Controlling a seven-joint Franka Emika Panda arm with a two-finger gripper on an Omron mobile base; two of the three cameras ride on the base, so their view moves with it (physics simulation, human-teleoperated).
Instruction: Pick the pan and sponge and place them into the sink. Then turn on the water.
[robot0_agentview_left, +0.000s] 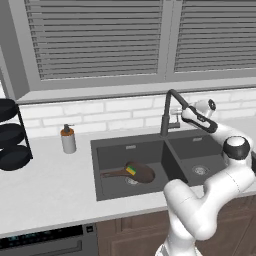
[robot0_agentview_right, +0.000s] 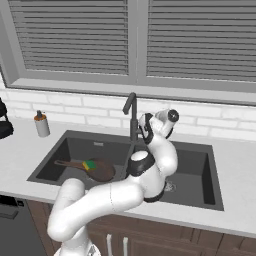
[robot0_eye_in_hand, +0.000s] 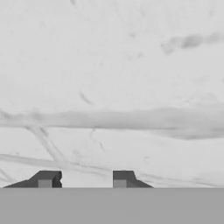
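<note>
The sink (robot0_agentview_left: 172, 172) was the largest thing in play, a dark double basin set into the pale counter (robot0_agentview_left: 45, 185) under the shuttered window. Its faucet (robot0_agentview_left: 170, 107) rose at the back, between the two basins, and no water ran from the spout. That suggested the placing was done and only the tap remained.

The pan (robot0_agentview_left: 142, 173) lay flat in the left basin with its long handle pointing left. It looked stiff and fairly heavy for its size; had it needed moving, the handle would have been the sensible hold, since the round rim offers a two-finger grip little purchase. The sponge (robot0_agentview_left: 130, 170) sat on the pan's near-left rim, touching it. It was small, light and soft, and would squash under a firm pinch, so a hold across its short sides would suit.

The gripper (robot0_agentview_right: 145, 131) was raised at the back of the sink, just beside the faucet's upright. In the hand view the fingers (robot0_eye_in_hand: 46, 179) stood apart with a clear gap between them and nothing held, facing the pale brick wall behind the sink. The faucet looked rigid and smooth, so its lever would probably want a sideways push rather than a pinch.
</note>
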